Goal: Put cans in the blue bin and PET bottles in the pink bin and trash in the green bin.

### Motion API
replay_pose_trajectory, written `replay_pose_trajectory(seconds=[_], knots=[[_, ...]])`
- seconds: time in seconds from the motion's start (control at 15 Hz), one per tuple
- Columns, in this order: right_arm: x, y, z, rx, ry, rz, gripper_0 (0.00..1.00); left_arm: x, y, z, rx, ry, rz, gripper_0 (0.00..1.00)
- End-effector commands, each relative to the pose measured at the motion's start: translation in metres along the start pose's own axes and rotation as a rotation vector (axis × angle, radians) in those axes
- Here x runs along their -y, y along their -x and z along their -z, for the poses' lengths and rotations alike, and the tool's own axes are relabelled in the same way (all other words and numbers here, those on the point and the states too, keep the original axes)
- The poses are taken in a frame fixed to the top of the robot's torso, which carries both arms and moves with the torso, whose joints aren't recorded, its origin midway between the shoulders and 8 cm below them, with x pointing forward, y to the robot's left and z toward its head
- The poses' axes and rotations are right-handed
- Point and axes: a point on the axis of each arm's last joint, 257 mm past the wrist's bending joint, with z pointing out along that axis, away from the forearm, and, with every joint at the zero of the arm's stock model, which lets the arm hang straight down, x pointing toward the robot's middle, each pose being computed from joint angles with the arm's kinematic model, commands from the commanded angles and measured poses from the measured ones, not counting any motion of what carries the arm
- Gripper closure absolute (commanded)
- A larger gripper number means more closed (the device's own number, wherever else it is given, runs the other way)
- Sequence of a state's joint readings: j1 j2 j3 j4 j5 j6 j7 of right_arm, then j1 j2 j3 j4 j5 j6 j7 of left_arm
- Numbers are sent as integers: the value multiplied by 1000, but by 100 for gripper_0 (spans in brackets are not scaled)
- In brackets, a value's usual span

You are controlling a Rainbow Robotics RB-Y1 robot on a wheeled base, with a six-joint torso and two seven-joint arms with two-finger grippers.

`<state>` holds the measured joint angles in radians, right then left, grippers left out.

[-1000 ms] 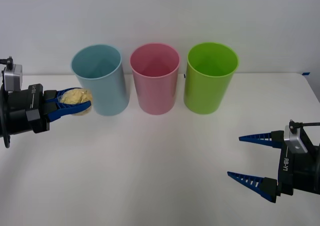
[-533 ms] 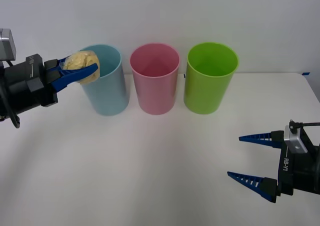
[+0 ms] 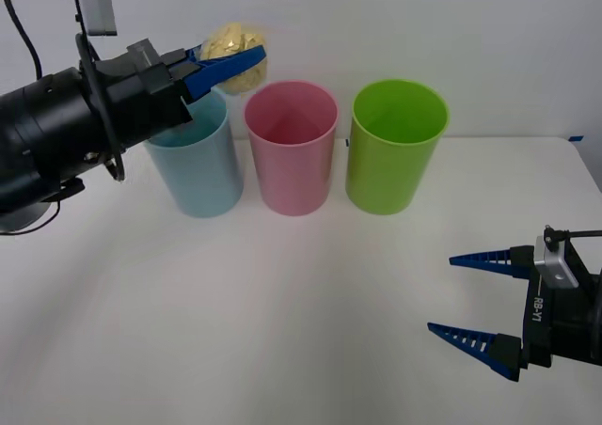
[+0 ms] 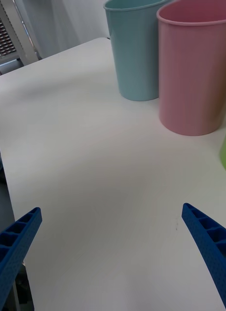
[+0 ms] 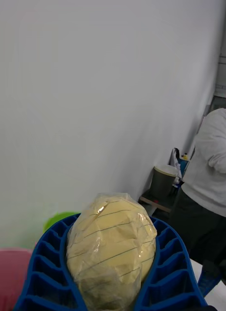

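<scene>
Three tall bins stand in a row at the back of the white table: the blue bin (image 3: 196,166), the pink bin (image 3: 293,148) and the green bin (image 3: 395,146). My left gripper (image 3: 229,63) is shut on the trash (image 3: 233,44), a pale-yellow wrinkly ball, held in the air above the gap between the blue and pink bins' rims. The left wrist view shows the trash (image 5: 113,248) clasped between the blue fingers (image 5: 168,272), with the pink bin (image 5: 10,272) and green bin (image 5: 59,219) beyond. My right gripper (image 3: 466,295) rests open near the table's front right, holding nothing.
The right wrist view shows bare table (image 4: 93,160) between my right gripper (image 4: 113,252) and the blue bin (image 4: 134,48) and pink bin (image 4: 195,68). A white wall runs behind the bins.
My left arm has lifted the trash up and to the right, from beside the blue bin to above the bins' rims. The right arm has not moved.
</scene>
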<state>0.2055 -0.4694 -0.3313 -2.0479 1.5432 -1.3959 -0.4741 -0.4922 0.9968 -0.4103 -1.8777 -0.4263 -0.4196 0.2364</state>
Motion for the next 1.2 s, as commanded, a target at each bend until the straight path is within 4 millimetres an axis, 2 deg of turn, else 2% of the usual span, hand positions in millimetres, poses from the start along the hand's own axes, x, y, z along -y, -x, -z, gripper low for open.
replay_pose_trajectory(seconds=[0.07, 0.47, 0.8, 1.2], knots=[[0, 0, 0, 0, 0, 0, 0, 3, 6, -32, -17, -26, 27, 100], [0, 0, 0, 0, 0, 0, 0, 11, 8, -98, -36, -69, 69, 100], [0, 0, 0, 0, 0, 0, 0, -8, 6, -144, -51, -23, 15, 100], [0, 0, 0, 0, 0, 0, 0, -27, -15, -185, -112, 17, 46, 100]])
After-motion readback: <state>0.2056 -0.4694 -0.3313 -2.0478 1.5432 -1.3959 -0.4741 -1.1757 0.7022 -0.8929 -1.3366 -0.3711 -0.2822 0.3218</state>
